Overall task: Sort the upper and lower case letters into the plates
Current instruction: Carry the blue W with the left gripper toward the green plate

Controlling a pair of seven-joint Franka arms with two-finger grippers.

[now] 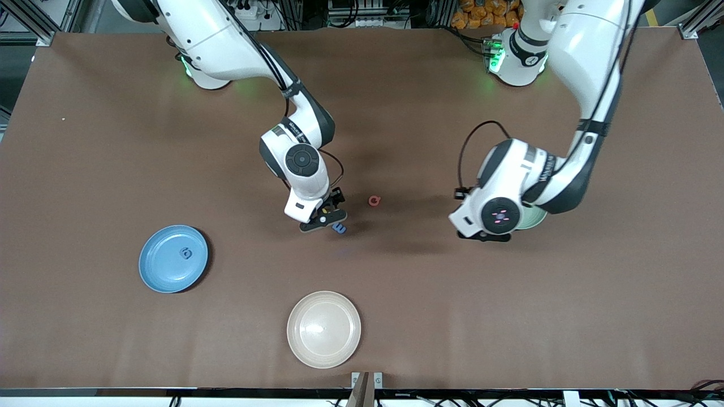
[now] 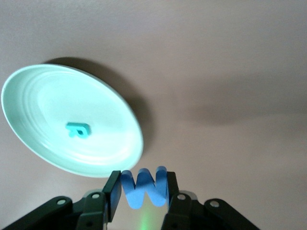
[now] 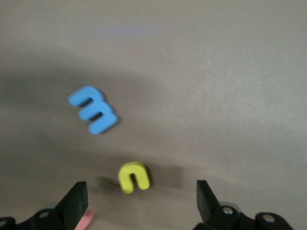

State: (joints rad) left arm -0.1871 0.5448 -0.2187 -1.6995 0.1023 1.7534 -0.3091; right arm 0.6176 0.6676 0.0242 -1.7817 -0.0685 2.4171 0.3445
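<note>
In the front view we see the right gripper (image 1: 327,221) low over the counter (image 1: 113,141) near its middle, just beside a blue letter (image 1: 339,228). A red letter (image 1: 374,200) lies nearby. The left gripper (image 1: 485,236) hangs beside the mint plate (image 1: 533,219). The blue plate (image 1: 164,277) carries one dark letter (image 1: 186,253); the cream plate (image 1: 323,329) lies nearest to the camera.

In the left wrist view the fingers (image 2: 113,194) grip a blue W (image 2: 145,187), and a teal letter (image 2: 78,129) lies in the mint plate.

In the right wrist view the fingers (image 3: 75,204) stand wide open above a yellow letter (image 3: 134,176).
</note>
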